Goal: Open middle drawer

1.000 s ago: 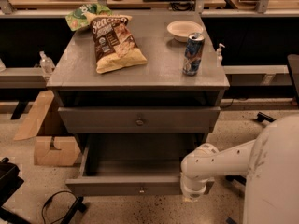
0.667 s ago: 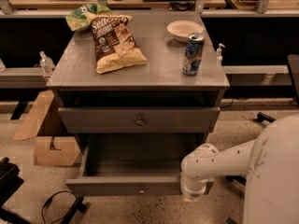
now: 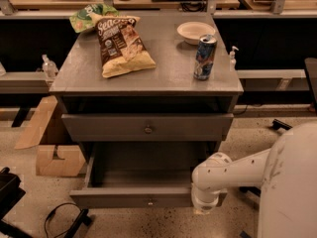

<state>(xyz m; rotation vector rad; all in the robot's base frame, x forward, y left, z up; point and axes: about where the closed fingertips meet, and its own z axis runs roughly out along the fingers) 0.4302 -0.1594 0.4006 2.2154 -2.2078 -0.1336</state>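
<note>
With the middle drawer (image 3: 133, 198) already drawn well out below the top drawer (image 3: 147, 128), and the gripper (image 3: 204, 206) at its front's right end, grip state not discernible, hold still and open the gripper, avoiding side load that could rack it.

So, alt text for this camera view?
The grey middle drawer stands pulled out of a grey cabinet, the robot's gripper at its front's right end. A brown chip bag, blue can and white bowl sit on top.
</note>
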